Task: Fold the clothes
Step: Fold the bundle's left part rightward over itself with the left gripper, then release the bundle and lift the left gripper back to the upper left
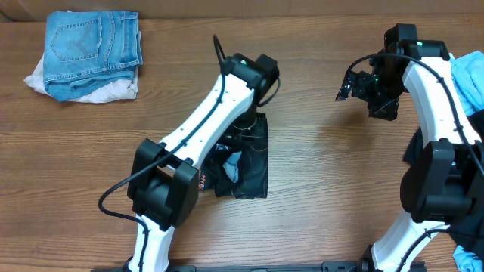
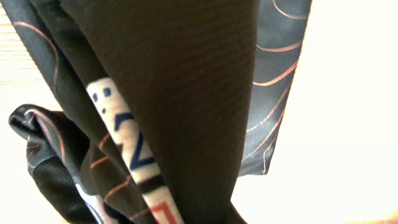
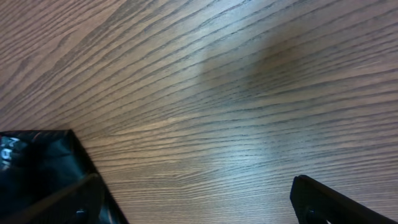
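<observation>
The black jersey (image 1: 246,162) with tan lines lies bunched in a narrow heap at the table's middle. My left gripper (image 1: 252,119) hangs over its far end, mostly hidden under the arm. In the left wrist view the jersey (image 2: 186,93) drapes right in front of the camera, showing blue and red lettering on a white strip (image 2: 134,146), and it hides the fingers. My right gripper (image 3: 199,208) stands open and empty above bare wood, to the right of the jersey and apart from it. A black cloth corner (image 3: 34,155) shows beside its left finger (image 3: 74,199).
Folded blue jeans (image 1: 91,41) rest on a white cloth (image 1: 113,92) at the back left. Light blue fabric (image 1: 470,75) and dark cloth (image 1: 412,151) lie at the right edge, behind the right arm.
</observation>
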{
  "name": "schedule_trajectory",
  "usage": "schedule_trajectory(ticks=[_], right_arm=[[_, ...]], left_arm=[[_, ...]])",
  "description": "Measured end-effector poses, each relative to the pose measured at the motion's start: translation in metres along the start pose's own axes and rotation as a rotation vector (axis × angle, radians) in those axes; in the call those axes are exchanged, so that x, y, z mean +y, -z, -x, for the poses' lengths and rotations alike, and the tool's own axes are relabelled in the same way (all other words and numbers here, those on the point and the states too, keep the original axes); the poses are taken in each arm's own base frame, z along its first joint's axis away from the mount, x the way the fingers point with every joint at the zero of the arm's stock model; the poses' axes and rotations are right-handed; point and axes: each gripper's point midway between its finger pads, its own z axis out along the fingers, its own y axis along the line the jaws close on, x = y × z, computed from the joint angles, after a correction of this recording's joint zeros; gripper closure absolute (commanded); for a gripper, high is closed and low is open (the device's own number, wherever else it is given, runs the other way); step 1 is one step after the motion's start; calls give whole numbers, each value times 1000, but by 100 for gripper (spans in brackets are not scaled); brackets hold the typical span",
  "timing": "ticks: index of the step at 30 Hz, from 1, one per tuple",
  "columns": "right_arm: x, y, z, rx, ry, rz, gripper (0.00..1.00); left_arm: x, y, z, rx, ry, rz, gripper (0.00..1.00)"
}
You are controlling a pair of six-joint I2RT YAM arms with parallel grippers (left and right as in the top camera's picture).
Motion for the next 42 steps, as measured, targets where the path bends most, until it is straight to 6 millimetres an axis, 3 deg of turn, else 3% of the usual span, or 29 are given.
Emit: schedule_trajectory(ticks=[12, 15, 17, 18, 19, 26, 29, 35, 38, 39, 42], right_arm=[[2, 0, 0, 1, 1, 14, 0], [5, 0, 0, 1, 1, 26, 0], [6, -1, 0, 1, 2, 33, 0], [6, -1, 0, 1, 2, 35, 0], [6, -1, 1, 0, 3, 37, 0], [10, 0, 0, 3, 3, 57, 0], [13, 0, -1, 8, 4, 75, 0], [23, 0, -3, 22, 10, 120, 0], [32, -1, -7, 30, 30, 131, 2], [38, -3, -10, 36, 44, 135, 5], [57, -7, -20, 50, 107, 141, 9]], left_arm=[[-34, 0, 3, -42, -33, -90, 84], [-43, 0, 3, -48, -46, -116, 73], [-47, 1, 4, -54, -51, -132, 43], [-50, 1, 4, -56, -58, -137, 21], [-52, 1, 4, -56, -59, -142, 11], [-50, 3, 1, -45, -61, -138, 10], [-39, 16, -2, -46, -53, -88, 8], [5, 70, 14, -138, 37, -20, 0], [38, 91, 34, -194, 128, -31, 0], [58, 96, 43, -209, 179, -35, 0], [98, 98, 55, -212, 282, -35, 0]])
